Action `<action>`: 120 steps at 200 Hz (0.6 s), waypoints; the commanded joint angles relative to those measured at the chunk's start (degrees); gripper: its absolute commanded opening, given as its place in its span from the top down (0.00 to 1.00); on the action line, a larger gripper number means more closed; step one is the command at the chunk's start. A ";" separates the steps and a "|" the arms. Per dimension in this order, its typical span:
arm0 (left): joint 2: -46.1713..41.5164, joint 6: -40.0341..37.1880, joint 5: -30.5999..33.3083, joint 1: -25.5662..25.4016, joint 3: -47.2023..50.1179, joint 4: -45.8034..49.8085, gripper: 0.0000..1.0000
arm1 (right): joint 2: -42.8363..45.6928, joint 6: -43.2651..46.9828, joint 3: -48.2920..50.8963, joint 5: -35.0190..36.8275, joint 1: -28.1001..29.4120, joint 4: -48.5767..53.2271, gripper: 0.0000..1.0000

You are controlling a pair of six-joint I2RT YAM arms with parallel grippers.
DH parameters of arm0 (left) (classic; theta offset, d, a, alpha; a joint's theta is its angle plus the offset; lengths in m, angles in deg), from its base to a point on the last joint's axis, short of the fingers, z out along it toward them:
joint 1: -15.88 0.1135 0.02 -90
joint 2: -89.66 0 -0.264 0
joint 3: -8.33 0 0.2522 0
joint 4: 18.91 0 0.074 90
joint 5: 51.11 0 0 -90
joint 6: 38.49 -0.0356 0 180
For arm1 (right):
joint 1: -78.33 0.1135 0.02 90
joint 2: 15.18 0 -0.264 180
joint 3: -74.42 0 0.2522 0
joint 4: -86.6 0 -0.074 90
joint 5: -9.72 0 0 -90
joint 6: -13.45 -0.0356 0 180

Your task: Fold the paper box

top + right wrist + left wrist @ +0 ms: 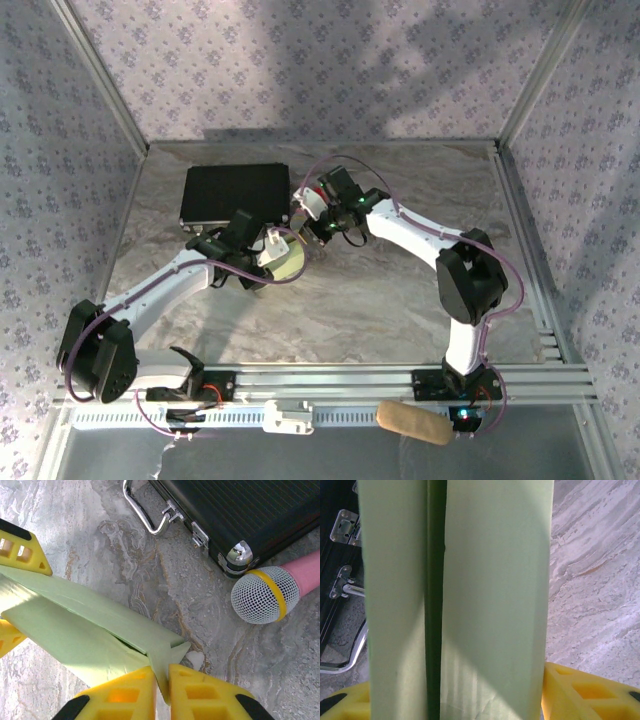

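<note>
With the right claw [162, 687] pinching the paper box [90, 625] flap (left claw [465, 700] clamps its body), tugging could tear it.

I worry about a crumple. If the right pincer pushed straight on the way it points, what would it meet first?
The pale light-green card paper box itself: the right pincer nips its corner flap, so the sheet would buckle first. Beyond it likely comes the marble tabletop; depth is unclear.

Overhead looks down; close wrist views share paper box [75, 625].
</note>
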 commanded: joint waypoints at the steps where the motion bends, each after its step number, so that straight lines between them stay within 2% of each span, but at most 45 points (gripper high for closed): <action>1: -0.02 -0.40 -0.04 -0.32 -0.15 -0.72 0.44 | 0.43 0.18 -0.63 2.21 0.90 1.23 0.87; 120: 0.87 0.25 2.27 -0.33 -0.44 -1.20 0.44 | 3.84 -9.95 0.01 12.02 5.22 3.03 0.98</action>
